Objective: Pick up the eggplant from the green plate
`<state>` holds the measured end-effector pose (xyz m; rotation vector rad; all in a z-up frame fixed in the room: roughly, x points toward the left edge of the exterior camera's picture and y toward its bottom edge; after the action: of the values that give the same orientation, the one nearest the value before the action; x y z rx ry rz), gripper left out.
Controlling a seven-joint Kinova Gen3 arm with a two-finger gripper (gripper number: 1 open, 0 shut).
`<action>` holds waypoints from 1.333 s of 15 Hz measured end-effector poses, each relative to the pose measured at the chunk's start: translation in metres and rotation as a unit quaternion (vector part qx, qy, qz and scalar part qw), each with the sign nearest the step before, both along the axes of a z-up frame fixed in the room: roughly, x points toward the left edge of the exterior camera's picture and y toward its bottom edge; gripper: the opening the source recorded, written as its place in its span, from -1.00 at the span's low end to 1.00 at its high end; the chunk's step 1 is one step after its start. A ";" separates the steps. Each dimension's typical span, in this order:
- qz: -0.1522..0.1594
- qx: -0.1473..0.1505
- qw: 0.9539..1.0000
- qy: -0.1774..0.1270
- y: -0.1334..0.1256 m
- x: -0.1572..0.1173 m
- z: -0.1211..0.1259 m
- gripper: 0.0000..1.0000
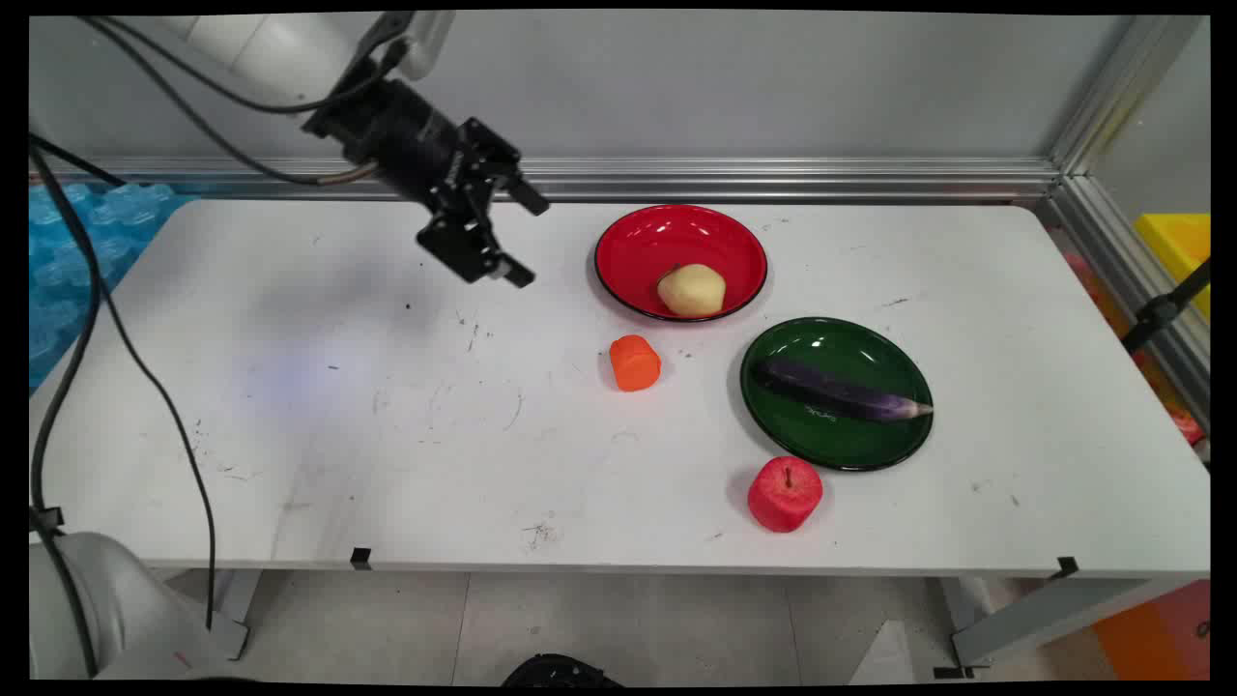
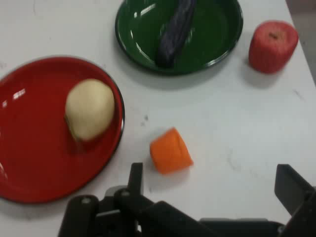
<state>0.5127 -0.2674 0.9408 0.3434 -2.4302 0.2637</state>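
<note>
My black gripper hangs open and empty above the table's back middle, left of a red plate. A pale yellow potato-like fruit lies in that plate. Nearest below me is an orange carrot chunk on the bare table. In the hand view the gripper frames the table just past the carrot chunk, with the red plate and pale fruit to the left. A green plate holds a purple eggplant. A red apple stands by its near rim.
An aluminium rail runs along the table's back edge and right side. Blue bubble wrap lies off the left end, a yellow bin off the right. Black cables hang at the left. The hand view also shows the green plate, eggplant and apple.
</note>
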 end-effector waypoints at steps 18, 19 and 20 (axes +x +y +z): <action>-0.062 -0.026 0.998 0.021 -0.114 -0.180 -0.060 1.00; -0.065 -0.025 0.997 0.019 -0.118 -0.186 -0.065 1.00; -0.070 -0.024 0.997 0.017 -0.123 -0.194 -0.072 1.00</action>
<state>0.3190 -0.3906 0.8686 0.1544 -2.3978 0.2519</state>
